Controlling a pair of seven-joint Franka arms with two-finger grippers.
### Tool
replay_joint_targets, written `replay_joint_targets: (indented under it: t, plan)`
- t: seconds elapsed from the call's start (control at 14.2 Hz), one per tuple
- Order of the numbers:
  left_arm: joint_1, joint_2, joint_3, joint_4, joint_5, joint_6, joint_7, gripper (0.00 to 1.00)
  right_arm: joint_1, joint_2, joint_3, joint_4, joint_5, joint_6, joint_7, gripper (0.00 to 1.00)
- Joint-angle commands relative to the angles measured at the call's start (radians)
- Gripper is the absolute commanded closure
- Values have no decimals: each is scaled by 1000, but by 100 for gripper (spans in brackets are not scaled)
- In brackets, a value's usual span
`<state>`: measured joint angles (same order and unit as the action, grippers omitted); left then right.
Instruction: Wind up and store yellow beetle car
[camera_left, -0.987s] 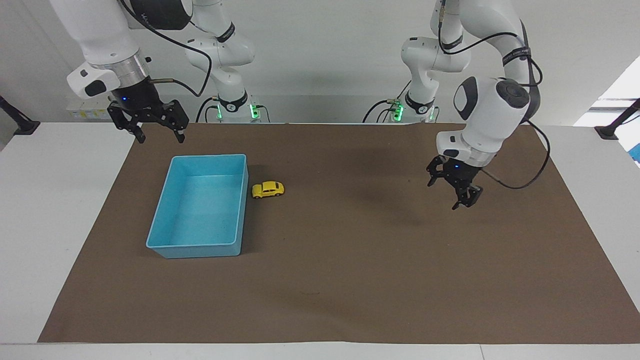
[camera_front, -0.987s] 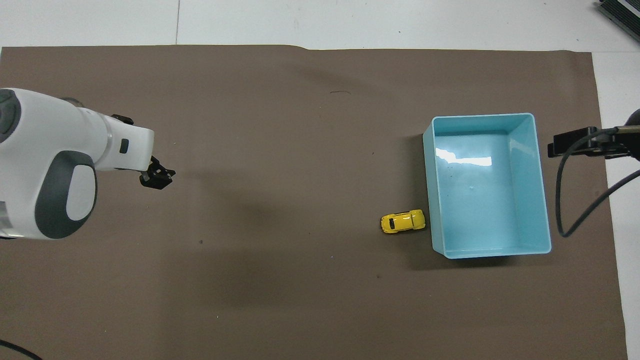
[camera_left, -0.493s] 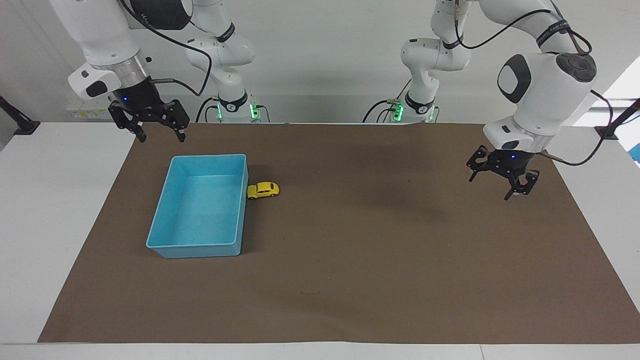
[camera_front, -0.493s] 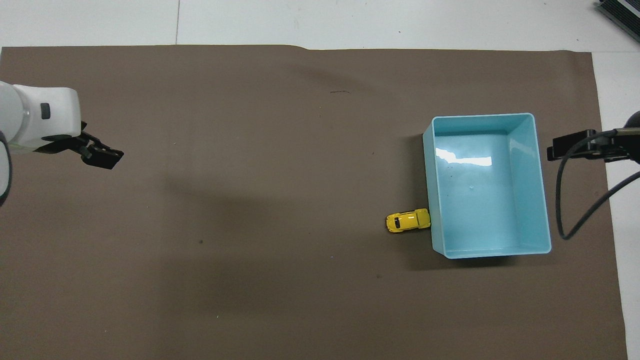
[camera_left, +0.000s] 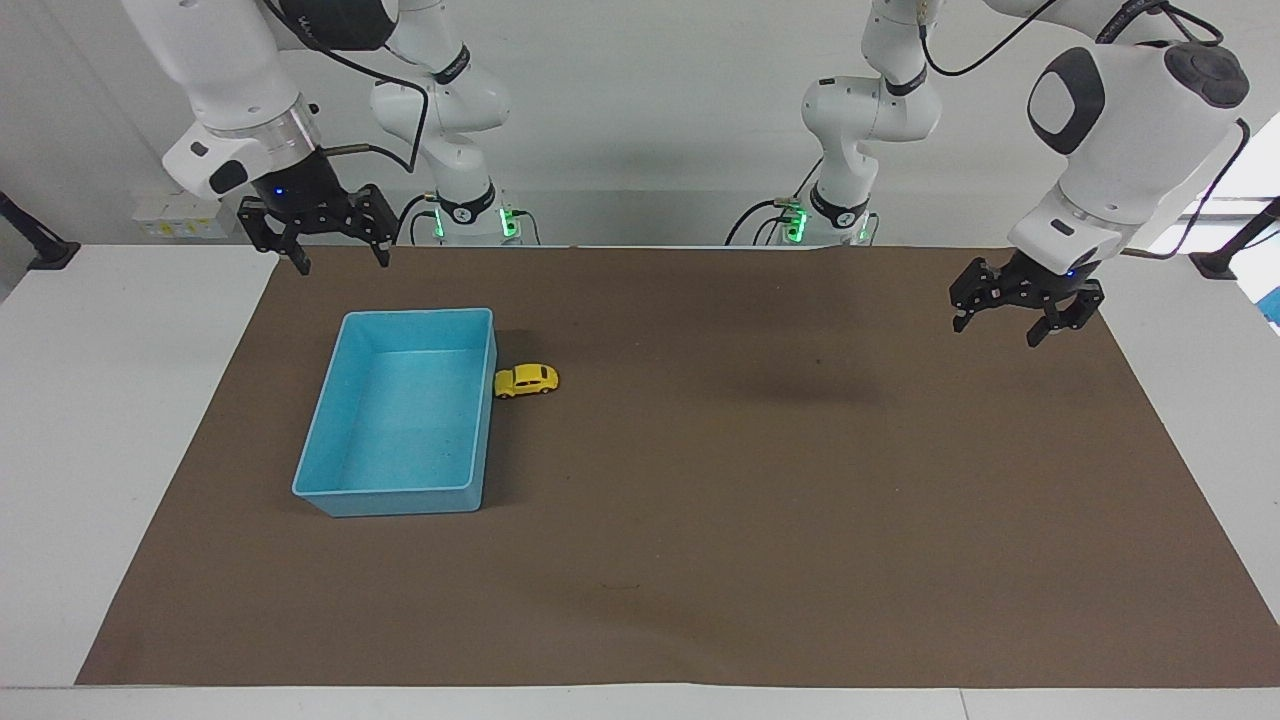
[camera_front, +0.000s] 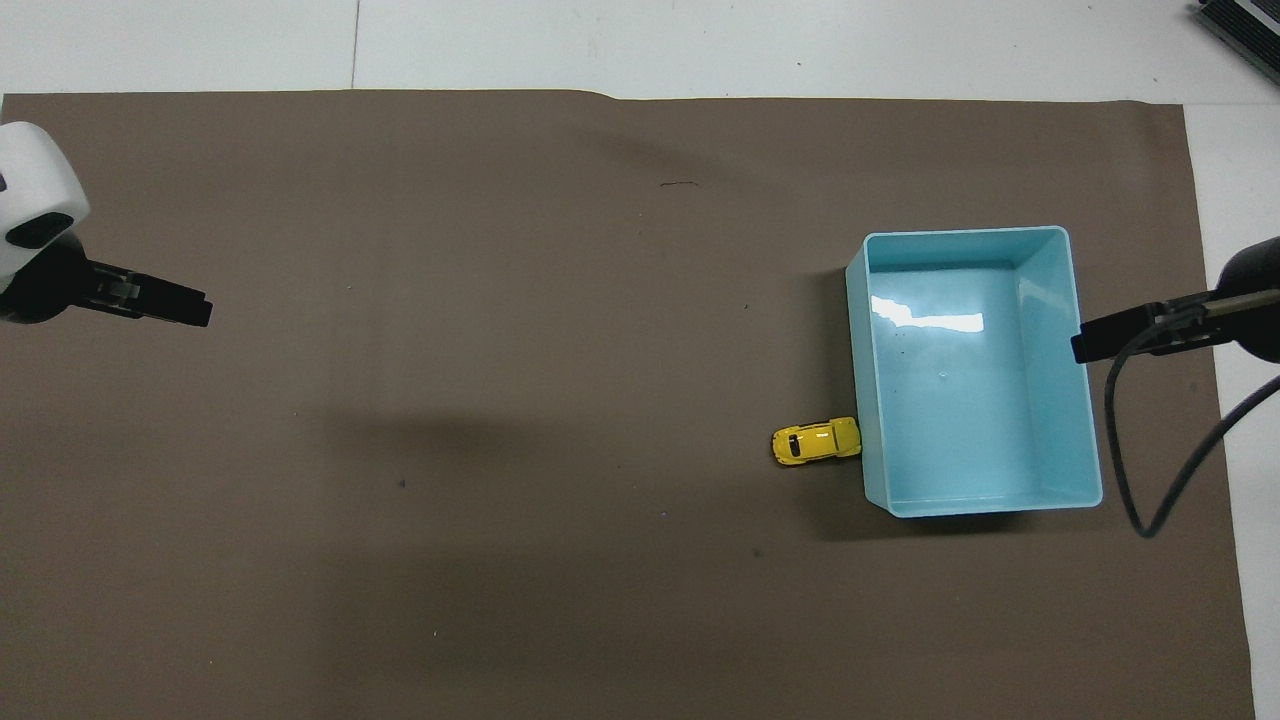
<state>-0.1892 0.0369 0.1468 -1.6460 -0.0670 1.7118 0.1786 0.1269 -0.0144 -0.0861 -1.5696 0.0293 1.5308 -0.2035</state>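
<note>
**A:** Start with your right gripper (camera_left: 336, 256). Where is it?

**B:** It hangs in the air over the brown mat (camera_left: 700, 560), at the edge closest to the robots, with the blue bin (camera_left: 330, 495) lying lower down on the mat at that arm's end of the table. Its fingers stand wide apart and grip nothing.

**A:** And the yellow beetle car (camera_left: 527, 380)?

**B:** You'll find it on the mat, outside the bin, its nose touching the bin's long wall. It sits well apart from your right gripper and far from the left one.

**A:** The left gripper (camera_left: 1000, 326)?

**B:** It hovers over the mat near the left arm's end, well clear of car and bin, fingers spread and empty.
</note>
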Motion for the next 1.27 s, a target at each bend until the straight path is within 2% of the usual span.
replay_joint_targets:
  t: [0.0, 0.21, 0.35, 0.49, 0.63, 0.78, 1.2]
  plan:
    - [13, -2, -3, 67, 18, -101, -86, 0, 19, -19, 64, -3, -14, -6, -285, 0]
    - [20, -8, 0, 139, 26, -214, -110, 0, 28, -21, 74, -6, -12, 18, -634, 0]
    - [19, -17, -6, 144, 48, -238, -110, 0, 28, -22, 74, -13, -3, 29, -834, 0]
    - [19, -61, -7, 88, 49, -232, -106, 0, 28, -36, 74, -32, -3, 12, -864, 0]
    - [19, -66, -4, 81, 49, -233, -106, 0, 33, -45, 74, -69, -2, 31, -1002, 0]
    - [19, -65, -4, 87, 49, -236, -106, 0, 63, -36, 74, -87, -9, 47, -1031, 0]
    - [19, -64, -4, 89, 49, -238, -106, 0, 122, -24, 74, -332, -17, 334, -1056, 0]
